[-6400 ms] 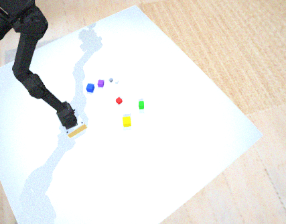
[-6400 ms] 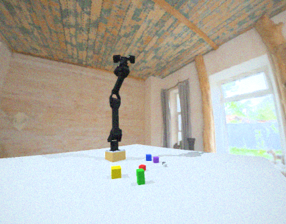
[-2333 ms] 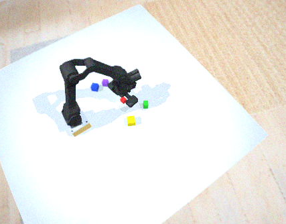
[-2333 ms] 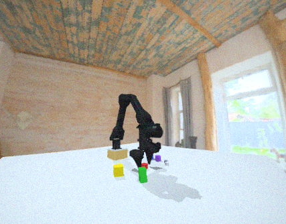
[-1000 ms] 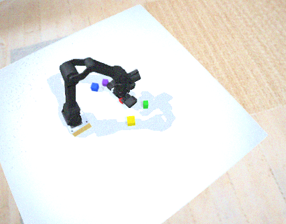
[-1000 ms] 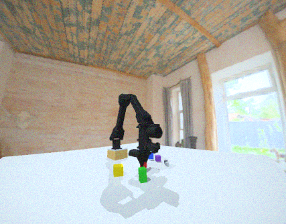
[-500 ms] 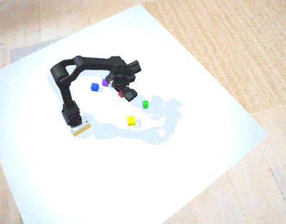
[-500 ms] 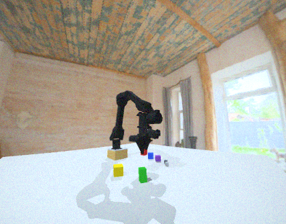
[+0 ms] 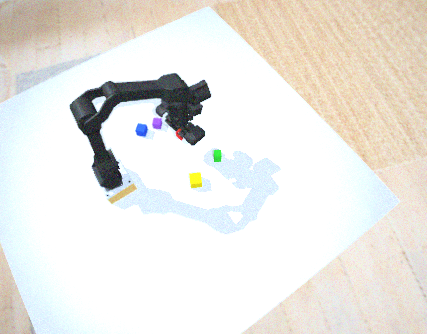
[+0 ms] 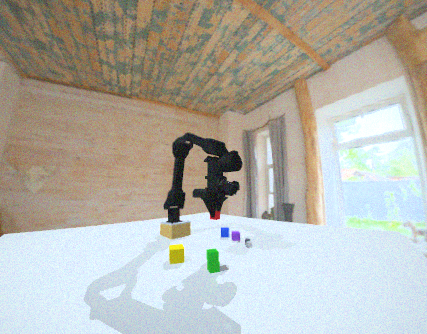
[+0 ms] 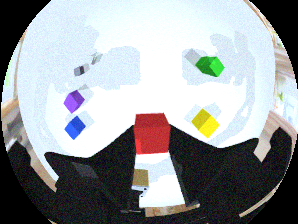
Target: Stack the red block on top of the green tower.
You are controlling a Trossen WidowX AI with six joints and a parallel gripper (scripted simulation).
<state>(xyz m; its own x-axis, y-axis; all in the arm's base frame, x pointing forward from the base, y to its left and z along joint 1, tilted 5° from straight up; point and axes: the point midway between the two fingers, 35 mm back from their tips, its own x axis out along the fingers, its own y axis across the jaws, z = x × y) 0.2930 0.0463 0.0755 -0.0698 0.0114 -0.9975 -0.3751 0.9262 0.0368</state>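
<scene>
My gripper [image 9: 182, 134] [image 10: 215, 214] [image 11: 150, 128] is shut on the red block [image 9: 179, 134] [image 10: 215, 215] [image 11: 152, 133] and holds it high above the white table. The green tower [image 9: 217, 155] [image 10: 212, 260] [image 11: 209, 66] stands upright on the table, apart from the gripper, to the right and nearer the front in the top view. In the wrist view the red block sits between the dark fingers, and the tower shows far off at the upper right.
A yellow block [image 9: 195, 180] [image 10: 176, 253] [image 11: 205, 123] lies near the tower. A blue block [image 9: 141, 130] [image 10: 224, 232] [image 11: 75, 127] and a purple block [image 9: 157, 123] [image 10: 235, 236] [image 11: 73, 102] lie behind the gripper. The arm's tan base [image 9: 122, 193] [image 10: 175, 229] stands at the left.
</scene>
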